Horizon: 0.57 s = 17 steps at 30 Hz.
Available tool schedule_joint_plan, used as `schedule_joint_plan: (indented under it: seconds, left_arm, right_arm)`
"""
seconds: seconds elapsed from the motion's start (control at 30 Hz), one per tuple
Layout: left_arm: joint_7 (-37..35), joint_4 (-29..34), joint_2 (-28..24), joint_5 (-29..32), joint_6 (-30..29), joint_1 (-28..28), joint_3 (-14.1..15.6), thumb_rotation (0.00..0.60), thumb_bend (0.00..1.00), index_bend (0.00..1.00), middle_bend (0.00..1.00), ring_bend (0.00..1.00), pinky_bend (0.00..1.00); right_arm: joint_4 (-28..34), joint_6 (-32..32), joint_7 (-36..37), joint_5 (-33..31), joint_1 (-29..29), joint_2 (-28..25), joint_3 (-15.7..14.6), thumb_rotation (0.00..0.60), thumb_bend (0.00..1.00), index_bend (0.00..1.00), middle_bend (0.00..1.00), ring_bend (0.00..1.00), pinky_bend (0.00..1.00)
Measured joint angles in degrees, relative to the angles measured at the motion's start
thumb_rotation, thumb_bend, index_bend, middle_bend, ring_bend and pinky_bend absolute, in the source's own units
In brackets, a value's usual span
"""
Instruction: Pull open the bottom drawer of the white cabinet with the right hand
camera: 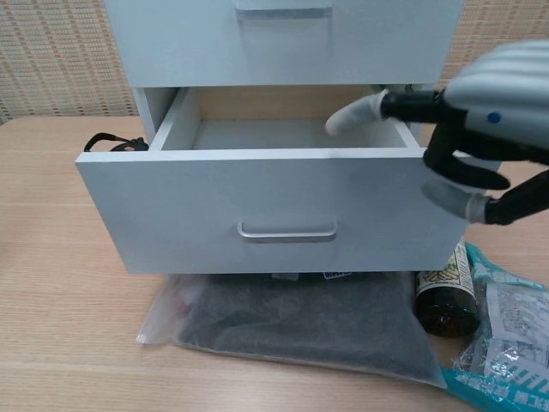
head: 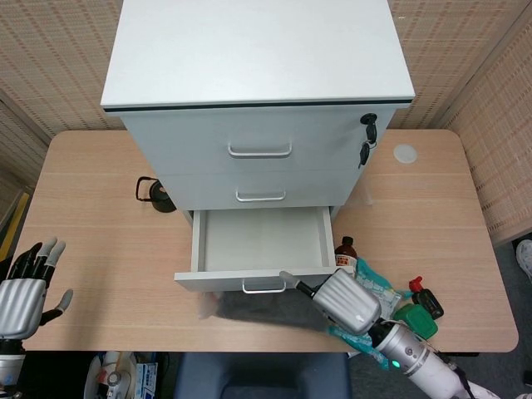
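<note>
The white cabinet [head: 258, 58] stands at the back of the table. Its bottom drawer [camera: 266, 202] is pulled out and empty, with the metal handle [camera: 287, 232] free. My right hand [camera: 485, 124] hovers off the drawer's right front corner. It holds nothing, its fingers are apart, and one fingertip [camera: 347, 118] reaches over the drawer rim. From above, the right hand [head: 349, 301] sits just right of the handle [head: 264, 286]. My left hand [head: 21, 295] is at the table's left front edge with fingers spread and nothing in it.
A clear bag of dark material [camera: 296, 322] lies under the drawer front. A brown bottle [camera: 442, 300], teal packets [camera: 506, 343] and a green item [head: 416, 322] crowd the front right. A dark round object with a black loop [head: 150, 191] lies left of the cabinet. Keys [head: 366, 137] hang from the lock.
</note>
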State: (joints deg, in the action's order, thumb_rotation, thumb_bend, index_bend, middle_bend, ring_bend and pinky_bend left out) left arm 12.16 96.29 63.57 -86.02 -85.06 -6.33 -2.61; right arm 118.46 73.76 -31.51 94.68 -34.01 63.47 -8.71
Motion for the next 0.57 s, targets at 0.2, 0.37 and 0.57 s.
schedule_joint_plan:
  seconds: [0.2, 0.37, 0.57]
  left_arm:
    - [-0.6, -0.5, 0.6, 1.0, 0.3, -0.4, -0.7, 0.6, 0.32, 0.0, 0.0, 0.0, 0.11]
    - [-0.6, -0.9, 1.3, 1.6, 0.5, -0.5, -0.9, 0.6, 0.32, 0.0, 0.0, 0.0, 0.11]
    - [-1.4, -1.8, 2.6, 1.3, -0.4, -0.4, -1.0, 0.6, 0.32, 0.0, 0.0, 0.0, 0.11]
  right_arm:
    - [-3.0, 11.8, 4.8, 0.9, 8.5, -5.3, 0.4, 0.6, 0.3, 0.1, 0.54, 0.56, 0.73]
    - [-7.4, 15.8, 9.5, -4.4, 13.6, -7.7, 1.5, 0.6, 0.22, 0.08, 0.27, 0.27, 0.44]
    - [-15.3, 15.4, 15.0, -10.9, 18.0, -7.5, 2.3, 0.6, 0.17, 0.0, 0.12, 0.12, 0.25]
